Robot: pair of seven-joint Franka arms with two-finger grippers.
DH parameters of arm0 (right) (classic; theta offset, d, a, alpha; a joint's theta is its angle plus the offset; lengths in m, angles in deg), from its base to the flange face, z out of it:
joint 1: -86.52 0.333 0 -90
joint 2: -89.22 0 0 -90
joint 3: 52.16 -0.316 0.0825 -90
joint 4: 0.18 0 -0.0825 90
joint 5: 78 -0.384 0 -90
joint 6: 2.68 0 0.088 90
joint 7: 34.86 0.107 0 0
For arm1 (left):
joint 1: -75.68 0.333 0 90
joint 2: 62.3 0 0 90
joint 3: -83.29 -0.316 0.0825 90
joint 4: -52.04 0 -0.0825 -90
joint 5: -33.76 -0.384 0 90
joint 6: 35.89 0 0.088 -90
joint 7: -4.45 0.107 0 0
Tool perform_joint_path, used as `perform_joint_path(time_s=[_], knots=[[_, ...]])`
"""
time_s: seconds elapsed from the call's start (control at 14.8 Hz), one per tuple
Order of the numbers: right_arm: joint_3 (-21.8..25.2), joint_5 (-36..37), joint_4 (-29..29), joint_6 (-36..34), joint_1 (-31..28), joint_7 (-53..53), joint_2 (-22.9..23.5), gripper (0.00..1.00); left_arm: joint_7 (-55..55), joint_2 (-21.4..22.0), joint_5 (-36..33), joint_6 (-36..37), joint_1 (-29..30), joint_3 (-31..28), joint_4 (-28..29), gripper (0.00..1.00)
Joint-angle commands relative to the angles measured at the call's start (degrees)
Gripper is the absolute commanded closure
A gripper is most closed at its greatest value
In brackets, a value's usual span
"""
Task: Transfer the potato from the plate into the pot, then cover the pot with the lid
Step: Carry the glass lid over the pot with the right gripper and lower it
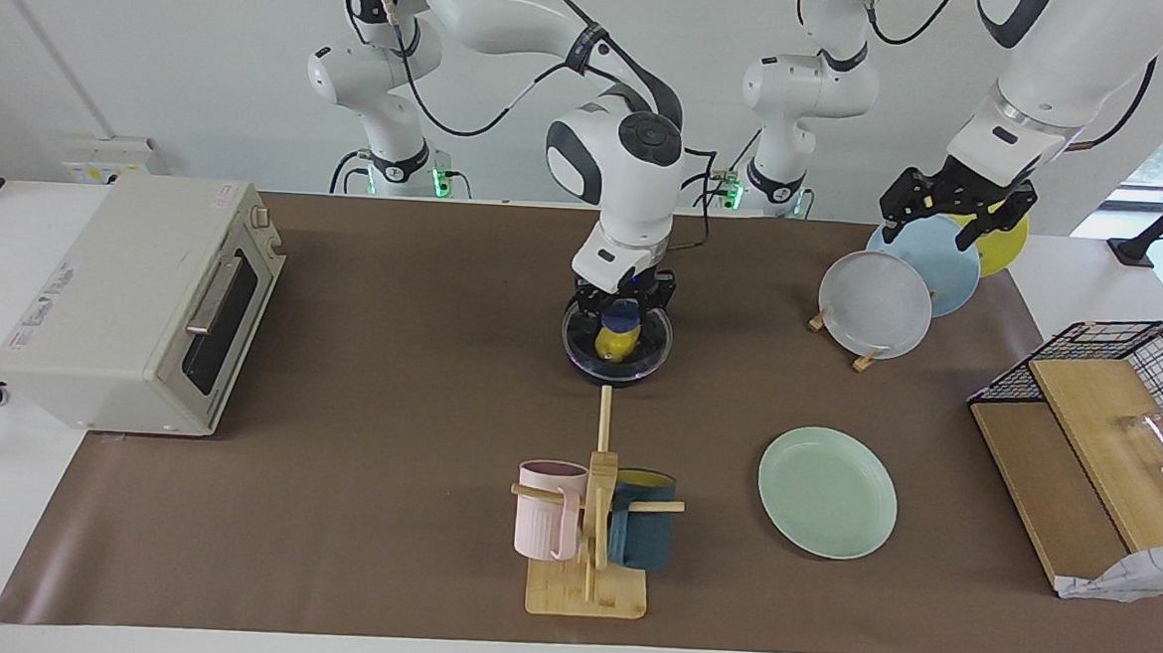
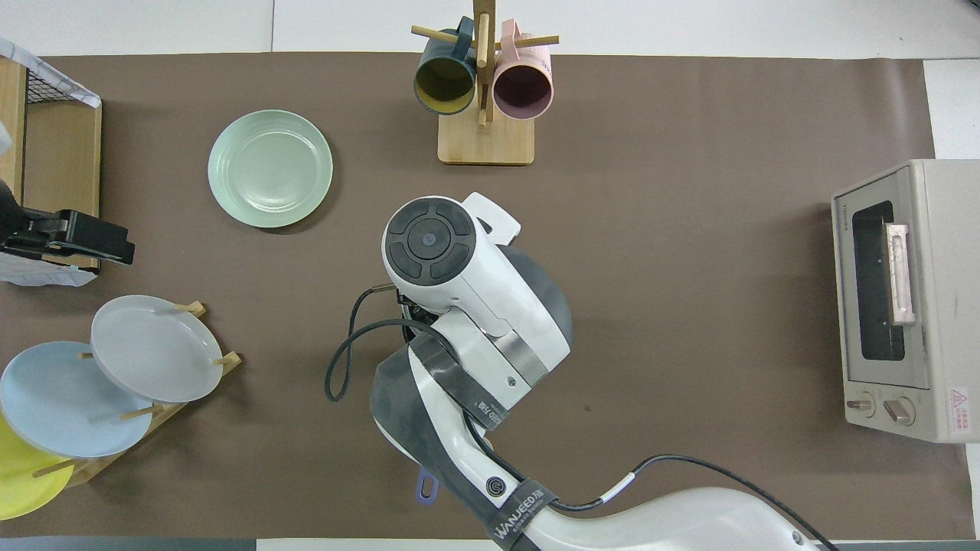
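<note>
The dark navy pot (image 1: pixel 580 359) stands mid-table with the clear glass lid (image 1: pixel 643 342) held just above its rim. Through the glass the yellow potato (image 1: pixel 616 344) shows inside the pot. My right gripper (image 1: pixel 623 307) reaches straight down over the pot, shut on the lid's blue knob (image 1: pixel 624 319). In the overhead view the right arm hides the pot, and only the tip of the pot's handle (image 2: pixel 426 487) shows. The mint-green plate (image 1: pixel 827 492) (image 2: pixel 270 168) lies bare toward the left arm's end. My left gripper (image 1: pixel 952 213) (image 2: pixel 115 241) hangs open over the plate rack, holding nothing.
A toaster oven (image 1: pixel 135 303) sits at the right arm's end. A wooden mug tree (image 1: pixel 591 526) with pink and teal mugs stands farther from the robots than the pot. A rack of upright plates (image 1: pixel 887 298) and a wire basket with wooden boards (image 1: pixel 1103 433) fill the left arm's end.
</note>
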Motion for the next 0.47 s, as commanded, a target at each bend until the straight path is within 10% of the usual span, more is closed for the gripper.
perform_joint_path(time_s=[0.0, 0.4], knots=[[0.09, 0.08, -1.41, 0.08, 0.47, 1.65, -0.71, 1.00, 0.45, 1.11, -0.86, -1.55, -0.41, -0.04, 1.74, 0.00], [-0.08, -0.09, -1.68, -1.59, 1.96, 4.55, -1.06, 1.00, 0.10, 0.58, -0.86, -0.06, -0.41, -0.04, -0.11, 0.00]])
